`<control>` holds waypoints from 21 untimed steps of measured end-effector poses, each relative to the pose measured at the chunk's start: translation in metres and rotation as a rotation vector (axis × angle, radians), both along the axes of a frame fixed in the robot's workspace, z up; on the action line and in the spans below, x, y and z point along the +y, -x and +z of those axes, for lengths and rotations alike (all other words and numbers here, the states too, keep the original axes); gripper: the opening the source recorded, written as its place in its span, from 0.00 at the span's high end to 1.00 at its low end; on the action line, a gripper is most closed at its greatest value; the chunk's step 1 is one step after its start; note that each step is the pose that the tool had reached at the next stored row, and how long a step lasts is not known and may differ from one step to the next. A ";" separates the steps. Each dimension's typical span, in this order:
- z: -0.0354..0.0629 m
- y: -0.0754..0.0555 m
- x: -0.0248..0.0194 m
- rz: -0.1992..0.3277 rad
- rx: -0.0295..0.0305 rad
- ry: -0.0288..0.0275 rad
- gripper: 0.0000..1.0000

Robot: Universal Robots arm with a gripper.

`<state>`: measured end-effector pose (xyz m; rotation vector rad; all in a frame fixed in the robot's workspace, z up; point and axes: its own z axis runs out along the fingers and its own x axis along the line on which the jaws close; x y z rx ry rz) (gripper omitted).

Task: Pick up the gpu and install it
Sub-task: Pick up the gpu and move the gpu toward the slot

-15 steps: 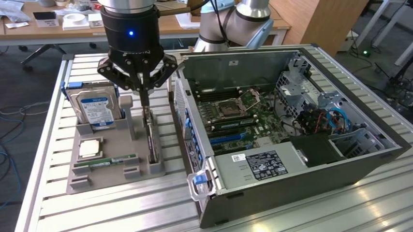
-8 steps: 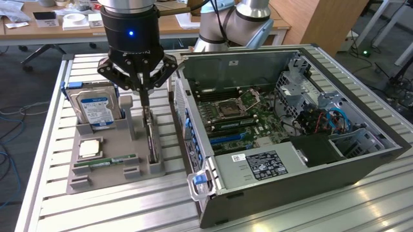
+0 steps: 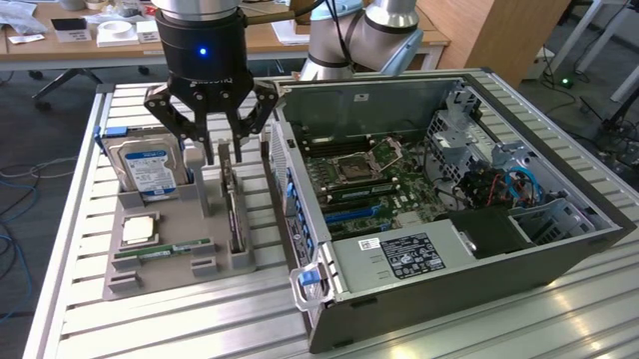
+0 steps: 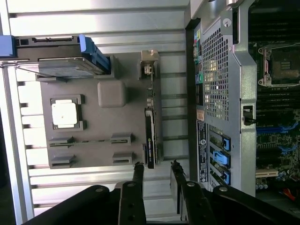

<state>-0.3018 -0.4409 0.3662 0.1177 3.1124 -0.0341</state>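
The gpu (image 3: pixel 233 213) is a thin dark card standing on its edge in a slot of the grey holder (image 3: pixel 179 224), at the side nearest the computer case. My gripper (image 3: pixel 224 153) hangs above the card's near half, open, its fingers on either side of the card's line and nothing held between them. In the wrist view the gpu (image 4: pixel 151 126) runs along the holder (image 4: pixel 108 136), with its silver bracket at the far end. The two fingertips of the gripper (image 4: pixel 156 168) stand apart at the card's near end.
The holder also carries a hard drive (image 3: pixel 150 168) with a blue-white label, a CPU (image 3: pixel 138 228) and a green memory stick (image 3: pixel 164 250). The open computer case (image 3: pixel 559 247) lies to the exterior view's right, motherboard (image 3: pixel 370 187) exposed. All rest on a slatted aluminium table (image 3: pixel 150 329).
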 end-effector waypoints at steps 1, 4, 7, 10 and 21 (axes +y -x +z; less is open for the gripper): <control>0.0000 0.000 0.0000 0.000 0.0000 0.0000 0.65; 0.0000 0.000 0.0000 0.000 0.0000 0.0000 0.58; 0.0000 0.000 0.0004 0.000 -0.0001 -0.0001 0.58; -0.0002 0.000 0.0039 0.000 -0.0001 0.0000 0.58; -0.0028 0.000 0.0111 0.000 -0.0001 -0.0010 0.58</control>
